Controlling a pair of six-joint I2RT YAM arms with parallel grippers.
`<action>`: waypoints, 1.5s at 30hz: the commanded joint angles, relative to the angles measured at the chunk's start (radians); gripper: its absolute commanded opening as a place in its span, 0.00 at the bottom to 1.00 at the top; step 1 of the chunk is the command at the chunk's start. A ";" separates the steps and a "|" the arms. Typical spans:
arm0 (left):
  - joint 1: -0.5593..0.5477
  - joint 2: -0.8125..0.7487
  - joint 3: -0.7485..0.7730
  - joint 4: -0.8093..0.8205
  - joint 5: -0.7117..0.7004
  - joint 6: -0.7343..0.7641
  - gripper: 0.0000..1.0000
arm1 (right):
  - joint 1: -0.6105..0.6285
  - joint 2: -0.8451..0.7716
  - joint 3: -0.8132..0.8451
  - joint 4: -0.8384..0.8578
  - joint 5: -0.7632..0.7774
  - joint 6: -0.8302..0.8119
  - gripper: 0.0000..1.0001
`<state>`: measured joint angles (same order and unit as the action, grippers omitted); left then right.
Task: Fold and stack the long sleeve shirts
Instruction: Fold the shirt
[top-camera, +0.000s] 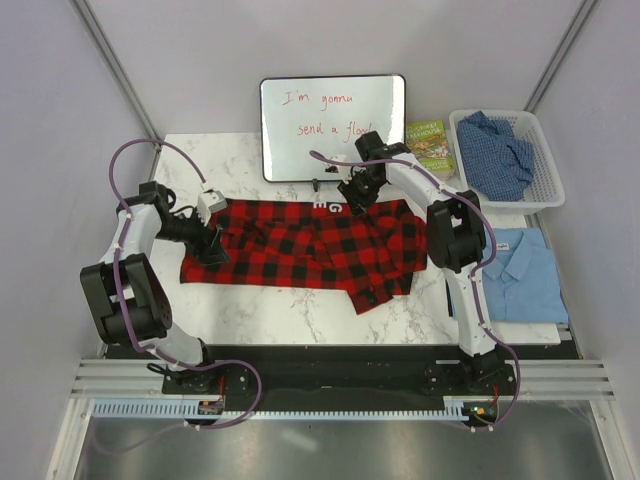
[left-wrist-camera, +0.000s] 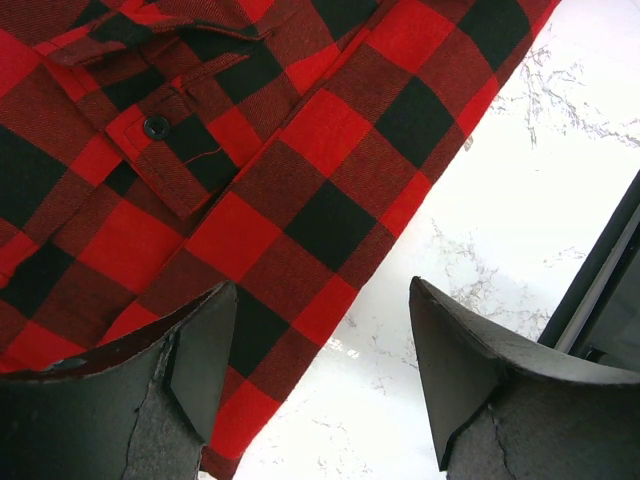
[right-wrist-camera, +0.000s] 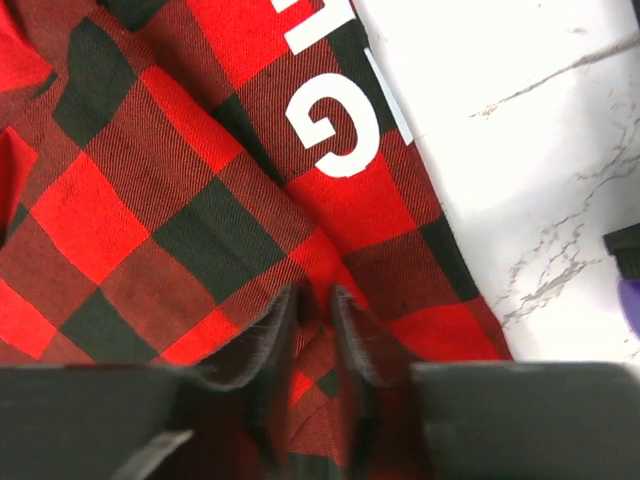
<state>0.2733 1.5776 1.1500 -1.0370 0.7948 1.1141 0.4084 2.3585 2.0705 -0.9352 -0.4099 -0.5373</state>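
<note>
Left gripper (left-wrist-camera: 320, 300) hung wide open at the flannel's (top-camera: 310, 245) left edge, one finger over cloth, the other over bare table (top-camera: 260, 310). The flannel lay spread mid-table, and the right gripper (right-wrist-camera: 312, 300) was pinched narrow on a ridge of it by the white G. Further right, the light blue shirt (top-camera: 520, 270) lay folded on the table, and the dark blue shirt (top-camera: 497, 150) sat bunched in the basket (top-camera: 548, 170).

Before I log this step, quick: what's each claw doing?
Left claw: open, at the flannel's edge, holding nothing.
Right claw: closed on a fold of the flannel.
</note>
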 joint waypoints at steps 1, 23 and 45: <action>0.004 0.004 0.005 0.017 0.014 -0.023 0.77 | 0.003 0.015 0.010 -0.019 -0.009 -0.015 0.20; 0.003 0.013 0.002 0.023 0.014 -0.028 0.77 | 0.059 -0.025 0.131 -0.016 -0.032 0.000 0.00; 0.003 0.010 0.025 0.029 0.033 -0.048 0.77 | 0.064 0.021 0.186 0.044 0.031 0.034 0.08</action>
<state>0.2733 1.5963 1.1500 -1.0222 0.7921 1.1019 0.4675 2.3577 2.2471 -0.9276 -0.4072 -0.5224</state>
